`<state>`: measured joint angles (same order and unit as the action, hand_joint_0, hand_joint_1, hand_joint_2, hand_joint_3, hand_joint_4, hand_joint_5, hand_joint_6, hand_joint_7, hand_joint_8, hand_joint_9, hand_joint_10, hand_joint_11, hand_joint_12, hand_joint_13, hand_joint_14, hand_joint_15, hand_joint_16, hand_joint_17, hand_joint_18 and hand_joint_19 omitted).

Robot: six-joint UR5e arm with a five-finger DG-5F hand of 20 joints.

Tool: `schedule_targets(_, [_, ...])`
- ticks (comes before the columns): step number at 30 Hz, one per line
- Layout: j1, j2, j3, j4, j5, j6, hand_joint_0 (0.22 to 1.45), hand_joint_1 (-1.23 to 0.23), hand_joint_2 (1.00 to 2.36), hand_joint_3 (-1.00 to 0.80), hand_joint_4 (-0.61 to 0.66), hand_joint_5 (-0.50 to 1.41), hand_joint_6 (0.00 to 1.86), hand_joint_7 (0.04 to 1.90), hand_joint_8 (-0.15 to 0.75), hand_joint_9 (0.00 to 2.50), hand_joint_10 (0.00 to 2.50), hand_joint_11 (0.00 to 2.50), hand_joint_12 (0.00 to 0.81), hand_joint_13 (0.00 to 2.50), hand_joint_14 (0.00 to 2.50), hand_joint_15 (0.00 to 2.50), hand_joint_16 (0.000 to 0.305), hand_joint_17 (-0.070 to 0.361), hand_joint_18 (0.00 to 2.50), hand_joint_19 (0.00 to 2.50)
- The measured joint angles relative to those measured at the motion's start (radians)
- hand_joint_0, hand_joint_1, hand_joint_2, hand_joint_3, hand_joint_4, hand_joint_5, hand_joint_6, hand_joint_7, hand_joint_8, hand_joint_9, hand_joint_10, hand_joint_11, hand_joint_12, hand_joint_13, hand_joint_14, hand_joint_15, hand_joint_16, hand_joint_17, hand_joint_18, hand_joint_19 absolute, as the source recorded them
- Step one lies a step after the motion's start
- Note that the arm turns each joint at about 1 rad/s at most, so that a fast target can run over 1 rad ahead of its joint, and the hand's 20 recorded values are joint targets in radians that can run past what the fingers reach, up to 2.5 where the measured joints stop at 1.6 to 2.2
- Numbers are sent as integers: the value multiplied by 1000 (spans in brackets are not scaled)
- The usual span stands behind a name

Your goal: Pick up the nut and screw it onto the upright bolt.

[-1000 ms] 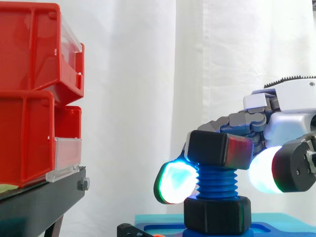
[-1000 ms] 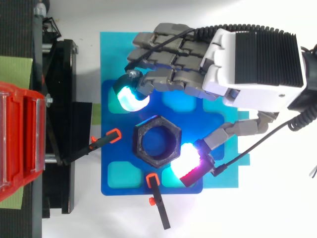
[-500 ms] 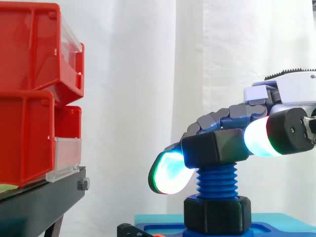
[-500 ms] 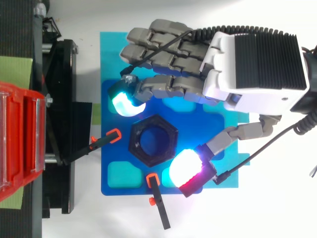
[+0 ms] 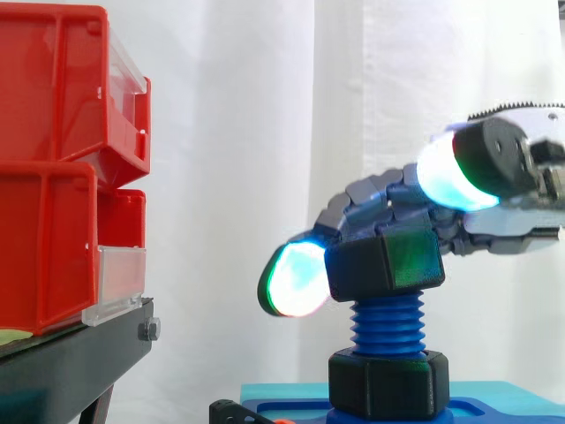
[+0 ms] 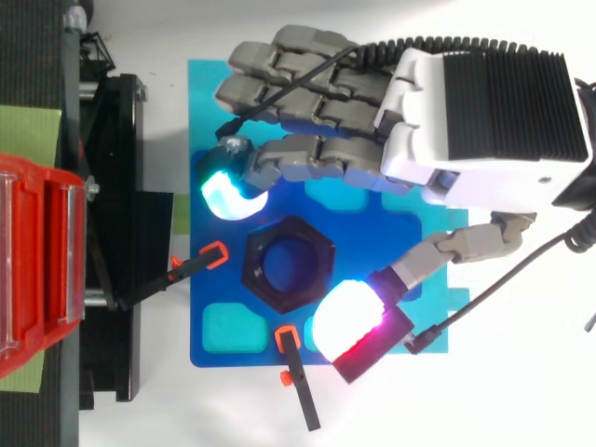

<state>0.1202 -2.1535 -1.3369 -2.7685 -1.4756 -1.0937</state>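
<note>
Hand (image 6: 466,121) was found spread wide and holding nothing, with its palm over the plate's corner farthest from the bins. The blue plate (image 6: 368,233) carried the blue bolt (image 5: 387,322), which stood upright a little off the plate's middle, toward the edge facing the red bins (image 5: 53,177). The black nut (image 5: 386,261) sat on the top of the bolt's thread. Several turns of bare thread showed between it and the black collar (image 5: 388,384) at the bolt's foot.

From above, one glowing finger pad (image 6: 228,194) lay just beside the nut on the bin side, with a narrow gap between them. The thumb pad (image 6: 346,315) lay near the opposite corner of the nut, toward the plate's near edge. From the side, the thumb pad stood well above the nut's top face and clear of it. Whether the finger pad touched the nut could not be told from that view.

Two orange-tipped clamps (image 6: 214,253) bore on the plate at its bin-side edge and its near edge.

Judgement: the nut was started on the thread but far from home, and the hand was between grips. The nut lay between finger and thumb and below the thumb. The turning axis was the bolt's vertical one. The thumb needed to come down to the nut's height before the pads could close on opposite flats
</note>
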Motion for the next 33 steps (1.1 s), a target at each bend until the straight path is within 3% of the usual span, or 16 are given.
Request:
schedule_targets(8, [-1, 0, 25, -15, -26, -5, 444, -244, 1000, -500, 237, -210, 502, 792, 306, 333, 0, 0, 383, 171, 0, 0, 63, 141, 79, 0])
schedule_targets(26, [1, 0, 27, -17, -27, -20, 473, -365, 1000, -500, 308, -149, 504, 913, 308, 474, 0, 0, 355, 269, 0, 0, 57, 127, 194, 0])
schedule_targets(33, [-7, 3, 27, -64, -28, -24, 474, -363, 1000, -500, 344, -122, 504, 973, 308, 506, 0, 0, 350, 295, 0, 0, 55, 123, 215, 0])
